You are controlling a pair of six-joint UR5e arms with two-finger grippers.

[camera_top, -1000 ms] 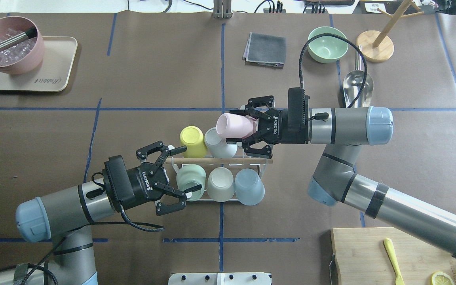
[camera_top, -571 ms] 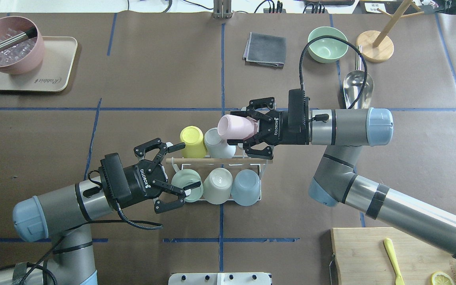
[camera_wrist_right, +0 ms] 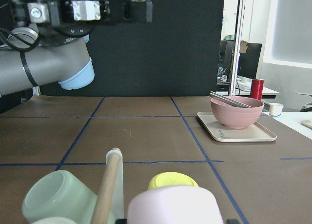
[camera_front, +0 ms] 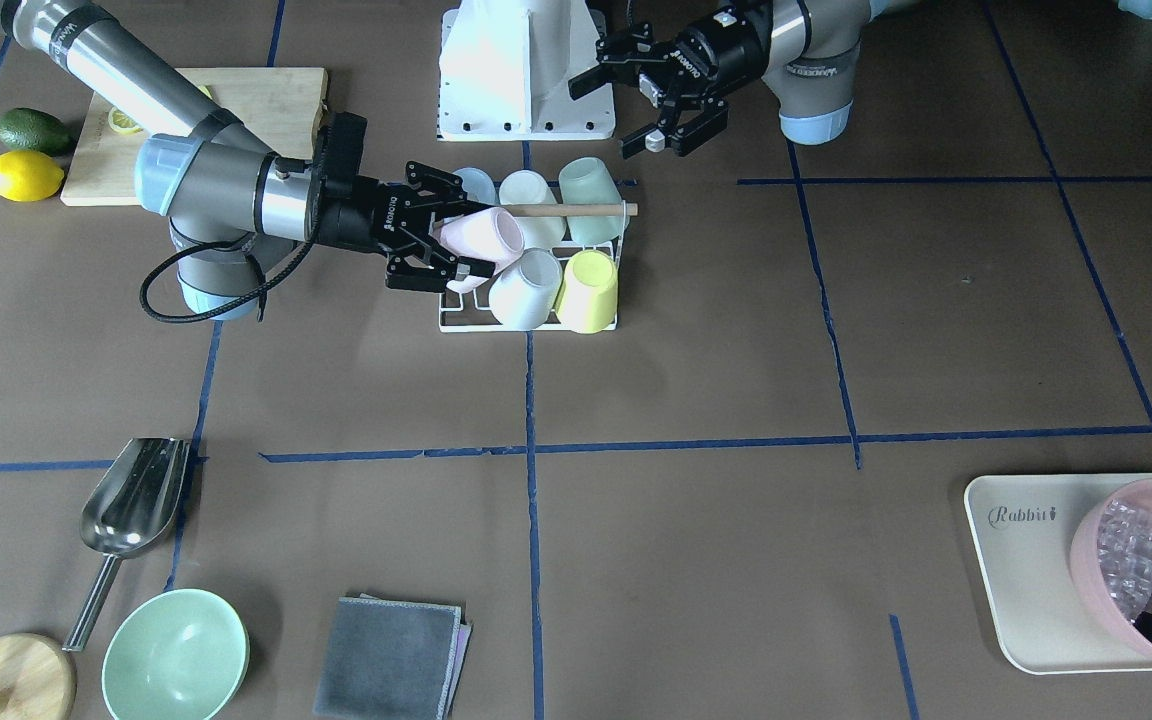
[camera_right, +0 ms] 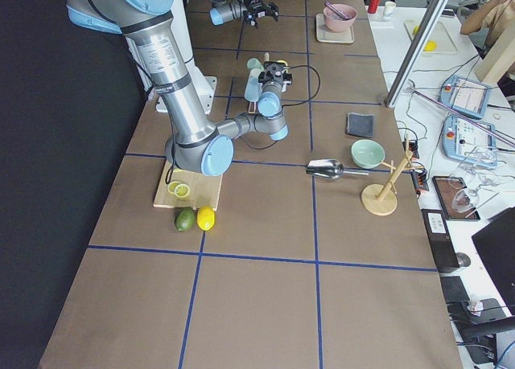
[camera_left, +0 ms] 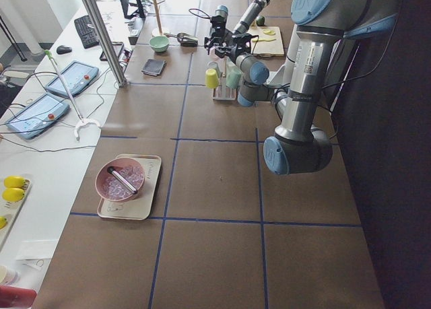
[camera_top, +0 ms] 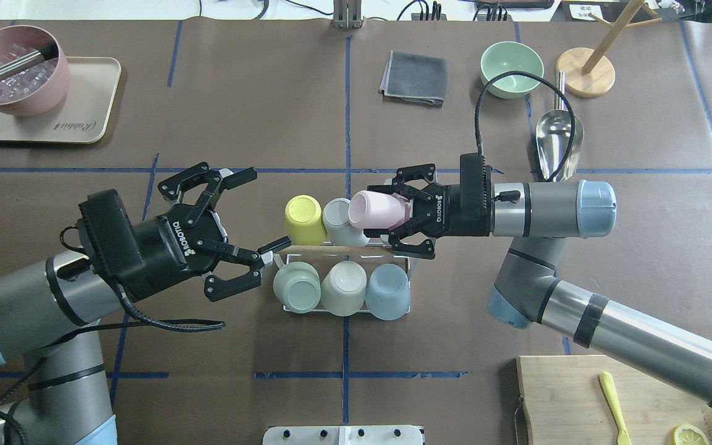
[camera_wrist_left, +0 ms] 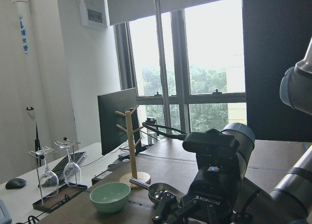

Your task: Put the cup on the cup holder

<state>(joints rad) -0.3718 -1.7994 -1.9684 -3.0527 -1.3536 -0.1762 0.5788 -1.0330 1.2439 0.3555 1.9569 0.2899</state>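
The cup holder [camera_top: 408, 264] is a white wire rack with a wooden rod [camera_front: 576, 210] across its top, at mid-table. It carries a yellow cup [camera_top: 302, 216], a white cup [camera_top: 337, 221], a green cup [camera_top: 296, 287], a cream cup [camera_top: 343, 287] and a blue cup [camera_top: 388, 290]. My right gripper [camera_top: 387, 210] is shut on a pink cup [camera_top: 376, 210]. It holds the cup on its side over the far row's right end, against the white cup. My left gripper [camera_top: 259, 210] is open and empty, raised to the left of the rack.
A pink bowl of ice [camera_top: 15, 68] on a tray sits far left. A grey cloth [camera_top: 413, 77], a green bowl [camera_top: 512, 68], a metal scoop [camera_top: 558, 139] and a wooden mug tree [camera_top: 586, 71] are far right. A cutting board [camera_top: 578, 395] is near right.
My left gripper has drawn back to the left and risen away from the green cup. My right gripper has shifted the pink cup slightly toward the rack's rod.
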